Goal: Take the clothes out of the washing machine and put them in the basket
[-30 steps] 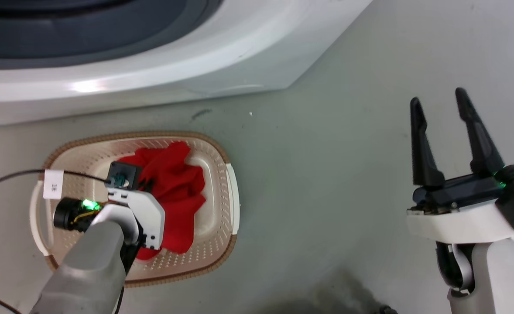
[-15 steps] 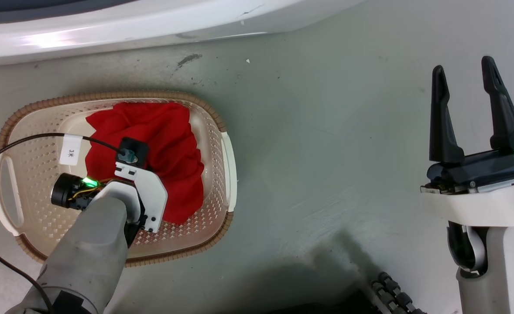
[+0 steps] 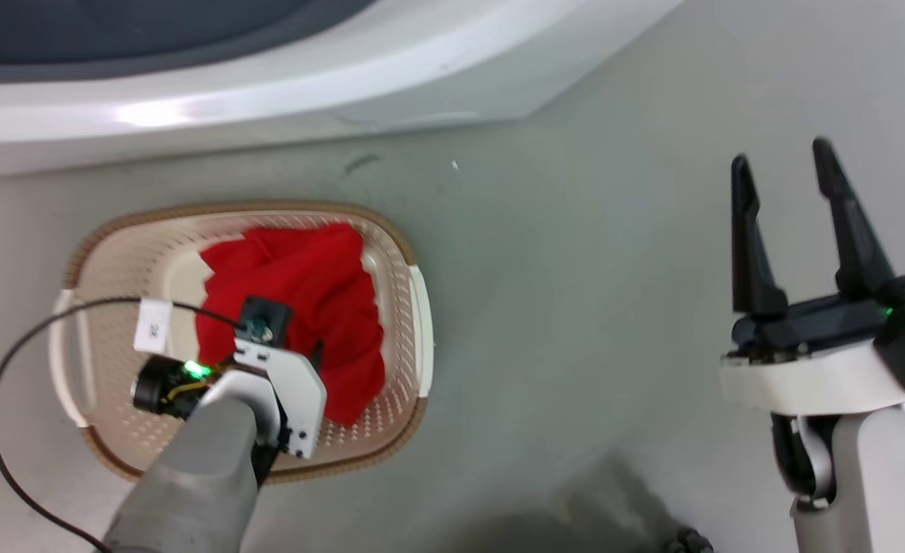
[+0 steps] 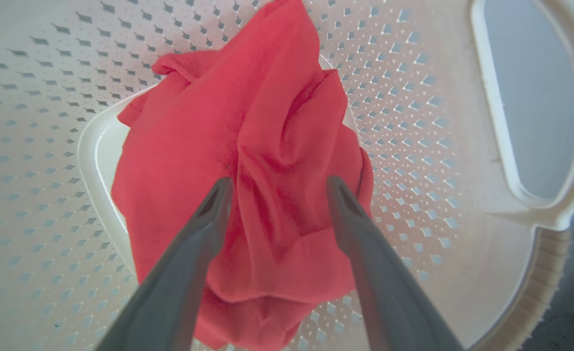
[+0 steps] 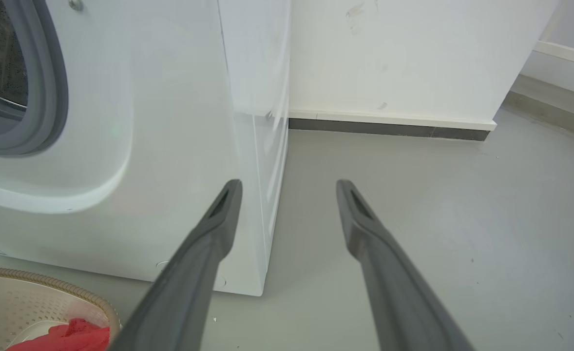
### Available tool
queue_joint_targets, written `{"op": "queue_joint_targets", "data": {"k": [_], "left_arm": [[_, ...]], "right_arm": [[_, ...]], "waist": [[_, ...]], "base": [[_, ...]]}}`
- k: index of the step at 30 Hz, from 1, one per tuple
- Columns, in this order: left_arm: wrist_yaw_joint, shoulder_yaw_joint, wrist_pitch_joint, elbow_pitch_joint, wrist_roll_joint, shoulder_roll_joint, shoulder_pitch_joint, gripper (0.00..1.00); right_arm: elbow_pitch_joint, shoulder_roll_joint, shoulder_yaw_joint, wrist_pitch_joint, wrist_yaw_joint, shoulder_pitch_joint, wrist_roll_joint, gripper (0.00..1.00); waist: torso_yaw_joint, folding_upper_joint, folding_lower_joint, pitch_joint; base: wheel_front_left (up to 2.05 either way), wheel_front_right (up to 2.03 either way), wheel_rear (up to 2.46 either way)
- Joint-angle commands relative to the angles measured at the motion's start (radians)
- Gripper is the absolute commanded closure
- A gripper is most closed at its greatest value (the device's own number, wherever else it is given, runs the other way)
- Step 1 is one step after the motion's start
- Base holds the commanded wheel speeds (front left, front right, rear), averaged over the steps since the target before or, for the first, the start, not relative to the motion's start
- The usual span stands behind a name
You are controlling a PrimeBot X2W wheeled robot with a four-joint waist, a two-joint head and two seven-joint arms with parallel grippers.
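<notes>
Step in hand: letting go of the soft bright red fabric clothes (image 4: 248, 161) in the low oval cream plastic basket with a brown woven-look rim (image 3: 230, 207), then getting the arm clear, as I judge it.
Clothes: a crumpled heap on the basket's bottom, towards the side nearest the large white front-loading washing machine (image 3: 268, 100); nothing hangs over the rim.
Left gripper (image 4: 279, 180): points down into the basket with its two long dark fingers spread and nothing pinched. The fabric lies under and between the tips; I cannot tell whether they touch it.
Right gripper (image 3: 783, 153): fingers spread, holding nothing, above the bare grey floor (image 3: 575, 307), well apart from the basket.
Doing it well: keep the left fingers apart and lift straight back along their own line. A sideways sweep could drag a fold up and over the perforated wall (image 4: 413, 122).
Check: watch the left wrist view while rising; the red should drop away from both tips together.
Risk: a loose ridge of cloth between the fingers could catch on one tip.
Basket: stands on the floor just in front of the machine, so it needs no moving.
Drum: the right wrist view catches a dark sliver behind the grey rubber door seal (image 5: 48, 97); too little to tell whether any garment is left.
</notes>
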Motion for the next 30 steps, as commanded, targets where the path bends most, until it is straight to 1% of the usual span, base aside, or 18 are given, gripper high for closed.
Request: {"op": "queue_joint_targets", "data": {"k": [1,6,8,10,14,21,26,30], "left_arm": [[-0.004,-0.001,-0.027,0.001,-0.004,-0.010,0.026,0.00],[-0.017,0.009,-0.090,-0.012,-0.024,-0.036,0.081,0.00],[-0.017,0.022,-0.102,-0.026,-0.034,-0.037,0.106,0.00],[-0.004,0.040,-0.107,-0.062,-0.042,-0.032,0.130,0.00],[0.040,0.096,-0.107,-0.226,-0.024,-0.002,0.208,0.00],[0.132,0.225,-0.106,-0.535,0.068,0.037,0.375,0.00],[0.171,0.334,-0.107,-0.725,0.136,0.039,0.497,0.00],[0.192,0.405,-0.107,-0.856,0.192,0.030,0.589,0.00]], "right_arm": [[0.013,0.001,0.002,-0.003,-0.001,0.027,-0.013,0.00],[0.041,0.001,0.010,-0.003,-0.001,0.086,-0.034,0.00],[0.050,0.001,0.017,-0.003,-0.001,0.111,-0.044,0.00],[0.058,0.001,0.022,-0.003,-0.001,0.132,-0.050,0.00],[0.070,0.001,0.020,-0.003,-0.001,0.173,-0.058,0.00],[0.084,0.001,0.021,-0.003,-0.001,0.247,-0.067,0.00],[0.095,0.001,0.022,-0.003,-0.001,0.286,-0.064,0.00],[0.101,0.001,0.020,-0.003,-0.001,0.315,-0.064,0.00]], "waist": [[0.041,0.0000,-0.0001,-0.090],[0.084,0.0000,-0.0001,-0.217],[0.097,0.0000,-0.0001,-0.262],[0.107,0.0000,-0.0001,-0.310],[0.123,0.0000,-0.0001,-0.385],[0.143,0.0000,-0.0001,-0.496],[0.149,0.0000,-0.0001,-0.560],[0.153,0.0000,-0.0001,-0.607]], "base": [[0.00,0.00,0.00],[0.00,0.00,0.00],[0.00,0.00,0.00],[0.00,0.00,0.00],[0.00,0.00,0.00],[0.00,0.00,0.00],[0.00,0.00,0.00],[0.00,0.00,0.00]]}}
